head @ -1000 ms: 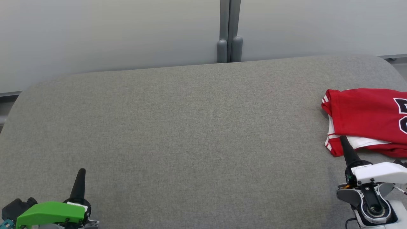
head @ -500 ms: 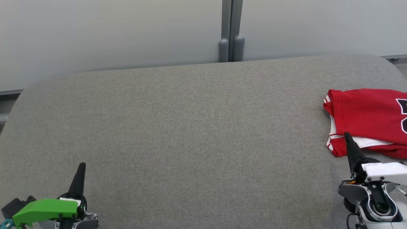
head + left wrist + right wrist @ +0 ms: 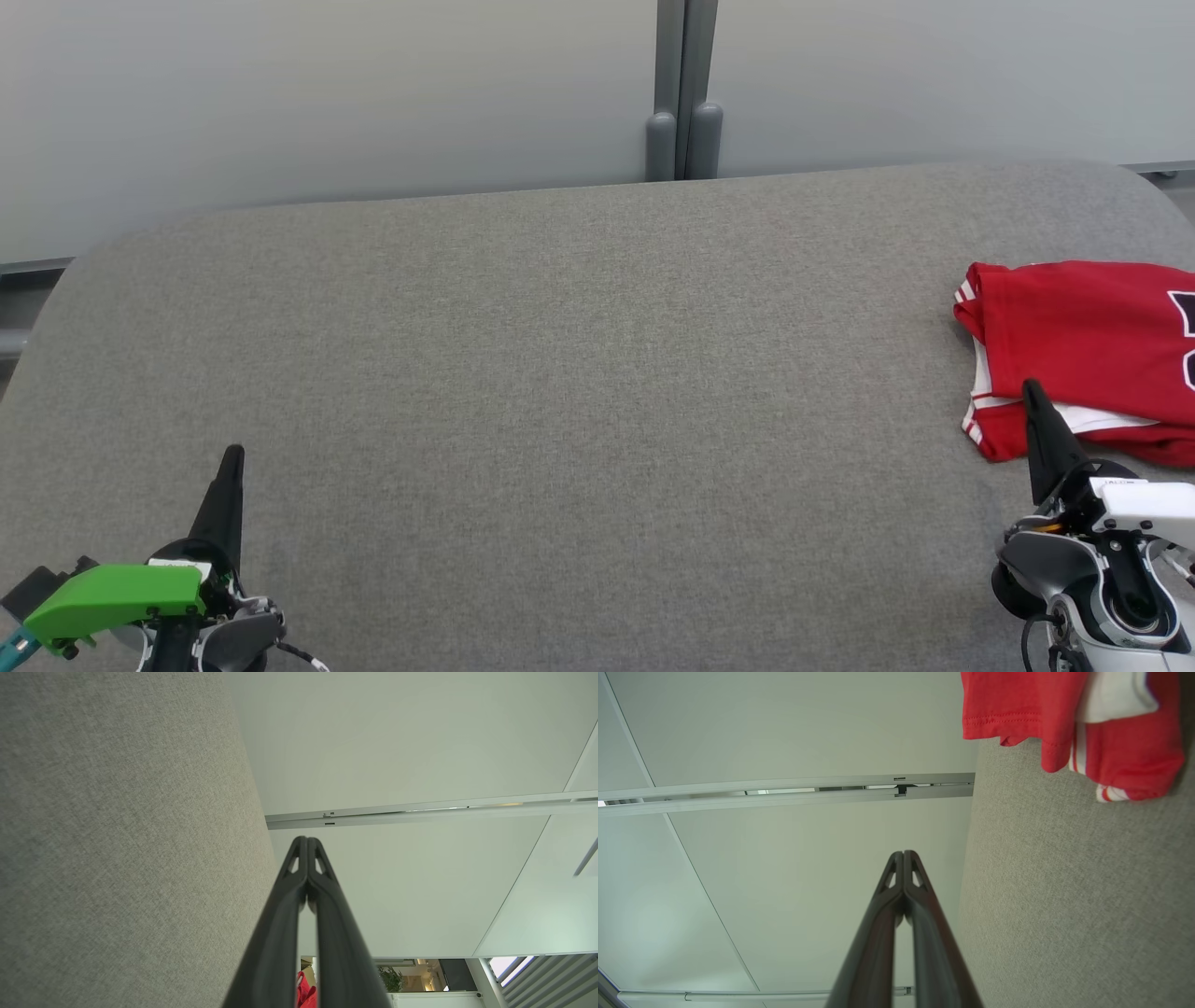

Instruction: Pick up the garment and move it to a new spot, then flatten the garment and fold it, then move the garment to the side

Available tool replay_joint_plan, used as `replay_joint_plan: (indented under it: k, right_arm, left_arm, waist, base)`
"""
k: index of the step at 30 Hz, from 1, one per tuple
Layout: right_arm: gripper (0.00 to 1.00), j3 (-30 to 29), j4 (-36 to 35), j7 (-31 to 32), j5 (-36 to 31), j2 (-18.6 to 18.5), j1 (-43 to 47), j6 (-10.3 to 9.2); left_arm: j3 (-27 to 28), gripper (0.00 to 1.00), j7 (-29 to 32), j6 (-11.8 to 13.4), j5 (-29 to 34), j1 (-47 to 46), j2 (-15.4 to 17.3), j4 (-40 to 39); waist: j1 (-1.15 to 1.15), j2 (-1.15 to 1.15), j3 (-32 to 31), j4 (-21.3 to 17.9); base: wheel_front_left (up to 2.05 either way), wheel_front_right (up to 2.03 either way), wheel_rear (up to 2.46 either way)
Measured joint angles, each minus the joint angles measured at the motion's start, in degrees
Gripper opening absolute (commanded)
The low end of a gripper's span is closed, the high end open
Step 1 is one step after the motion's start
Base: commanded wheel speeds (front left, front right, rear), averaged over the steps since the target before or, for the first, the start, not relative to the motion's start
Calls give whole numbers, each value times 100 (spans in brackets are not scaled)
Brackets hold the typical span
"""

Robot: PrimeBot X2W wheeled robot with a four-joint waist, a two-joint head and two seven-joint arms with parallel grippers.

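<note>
The garment (image 3: 1074,336) is a red jersey with white trim and dark lettering, lying folded on the grey table (image 3: 597,355) at the far right, partly cut off by the picture's edge. My right gripper (image 3: 1031,385) is shut and holds nothing; its tip stands over the garment's near left corner. In the right wrist view the shut right gripper (image 3: 903,853) points past the garment (image 3: 1064,709), which lies off to one side, apart from the fingers. At the lower left my left gripper (image 3: 232,454) is shut and empty over bare cloth. The left wrist view shows the left gripper (image 3: 307,839) with fingers pressed together.
A pale wall with a grey double post (image 3: 686,140) runs behind the table's far edge. The table's rounded corners show at the far left and far right. A sliver of the red garment (image 3: 306,994) peeks between the left fingers.
Both shut grippers have moved forward, up the view, the left one more. The whole picture has drifted slightly to the right, so the camera has moved. The garment lies as before.
</note>
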Motion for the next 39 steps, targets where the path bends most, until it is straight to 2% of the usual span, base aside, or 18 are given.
replay_joint_plan:
  k: [39]
  right_arm:
    - [0, -14, 19, 18, 3, 16, -3, 10]
  left_arm:
    - [11, 0, -1, -13, -10, -43, -8, -3]
  waist:
    - [0, 0, 0, -1]
  base:
    - [0, 0, 0]
